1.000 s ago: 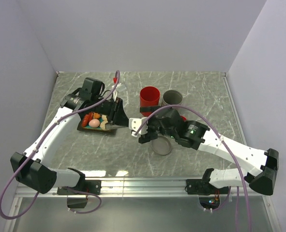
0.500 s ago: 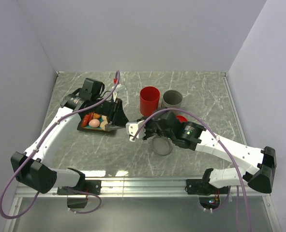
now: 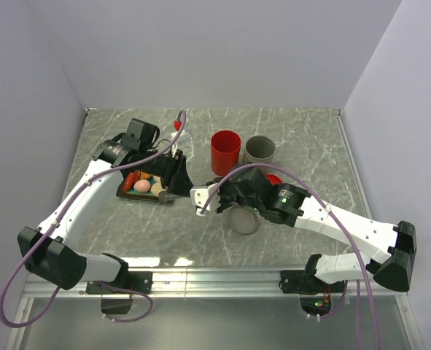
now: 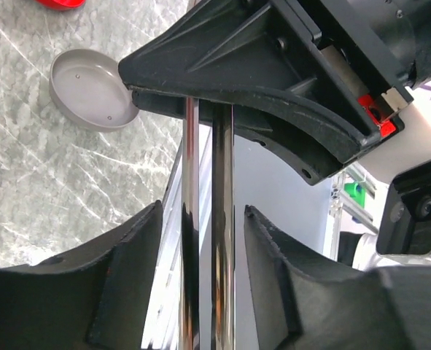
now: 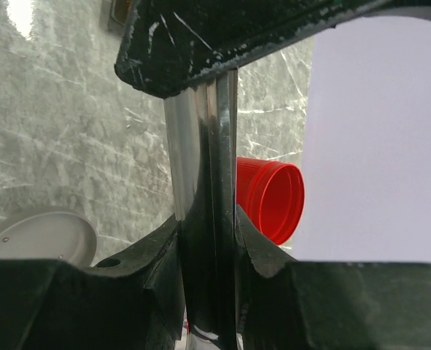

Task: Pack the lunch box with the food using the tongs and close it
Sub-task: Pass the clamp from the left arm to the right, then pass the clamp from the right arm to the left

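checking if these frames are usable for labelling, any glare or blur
top external: sharp, evenly lit, two glare patches at the near edge of the table; left wrist: tongs mirror-shiny with streaky reflections; right wrist: glare top left, tongs close and blurred

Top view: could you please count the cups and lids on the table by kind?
Cups: 2 (red cup, grey cup)
Lids: 2 (grey lid, red lid, partly hidden)
Total: 4
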Controlling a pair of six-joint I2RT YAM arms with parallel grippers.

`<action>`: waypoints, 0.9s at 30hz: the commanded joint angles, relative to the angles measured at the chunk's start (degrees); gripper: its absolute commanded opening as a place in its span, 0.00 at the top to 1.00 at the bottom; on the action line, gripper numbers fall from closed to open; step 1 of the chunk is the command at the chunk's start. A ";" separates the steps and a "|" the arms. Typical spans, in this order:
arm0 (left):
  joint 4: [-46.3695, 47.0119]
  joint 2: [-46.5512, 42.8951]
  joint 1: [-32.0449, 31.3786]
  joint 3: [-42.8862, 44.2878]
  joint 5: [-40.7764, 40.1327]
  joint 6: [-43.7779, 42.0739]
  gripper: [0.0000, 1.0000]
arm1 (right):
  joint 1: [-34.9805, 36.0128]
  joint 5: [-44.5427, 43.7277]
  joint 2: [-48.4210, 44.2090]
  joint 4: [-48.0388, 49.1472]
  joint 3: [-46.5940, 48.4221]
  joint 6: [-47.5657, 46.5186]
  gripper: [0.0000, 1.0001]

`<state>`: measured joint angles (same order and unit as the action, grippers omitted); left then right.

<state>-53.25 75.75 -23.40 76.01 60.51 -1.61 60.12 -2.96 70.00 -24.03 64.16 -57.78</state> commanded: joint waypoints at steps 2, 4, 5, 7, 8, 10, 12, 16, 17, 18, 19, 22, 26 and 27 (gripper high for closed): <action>-1.32 0.46 -1.82 3.27 -2.06 -3.84 0.45 | 0.18 1.55 -1.27 -1.45 1.76 -1.37 0.83; -1.41 0.54 -3.31 3.53 -3.90 -4.28 0.45 | 0.18 2.34 -1.00 -2.07 2.19 -1.37 0.83; -1.33 0.63 -3.58 3.62 -5.13 -4.37 0.45 | 0.18 2.52 -0.92 -2.68 2.46 -1.46 0.83; -1.15 0.72 -4.20 3.71 -5.93 -4.46 0.46 | 0.18 2.78 -0.57 -3.04 2.90 -1.46 0.83; -1.06 0.89 -4.37 3.71 -6.89 -4.54 0.48 | 0.26 2.79 -0.39 -3.39 3.16 -1.46 0.84; -1.24 0.90 -5.07 3.62 -8.65 -4.81 0.49 | 0.18 2.70 -0.04 -3.91 3.86 -1.11 0.84; -1.24 0.98 -5.43 3.53 -9.80 -5.07 0.49 | 0.18 2.79 0.23 -4.97 4.57 -0.85 0.84; -1.24 0.98 -7.09 3.53 -11.46 -5.86 0.50 | 0.18 4.10 0.67 -5.94 5.18 -0.40 0.84; -1.15 0.90 -7.36 3.62 -11.82 -5.95 0.50 | 0.18 4.10 0.67 -6.20 5.27 -0.32 0.84; -1.15 0.98 -7.62 3.62 -12.69 -5.95 0.50 | 0.18 4.19 0.84 -6.20 5.36 -0.32 0.84; -1.24 0.90 -8.32 3.53 -13.22 -6.13 0.50 | 0.09 4.19 0.93 -6.20 5.36 -0.14 0.84; -1.24 0.81 -9.82 3.36 -16.12 -6.74 0.50 | 0.17 4.37 1.72 -7.08 6.41 0.47 0.84; -1.15 0.81 -10.00 2.75 -16.48 -6.66 0.49 | 0.18 4.54 1.55 -6.91 6.07 0.56 0.85; -1.06 0.72 -10.00 2.57 -16.39 -6.66 0.49 | 0.09 4.54 1.46 -6.99 5.98 0.48 0.85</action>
<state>-54.74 76.77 -33.26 77.28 45.60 -6.87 60.12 0.80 71.77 -31.31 67.51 -57.28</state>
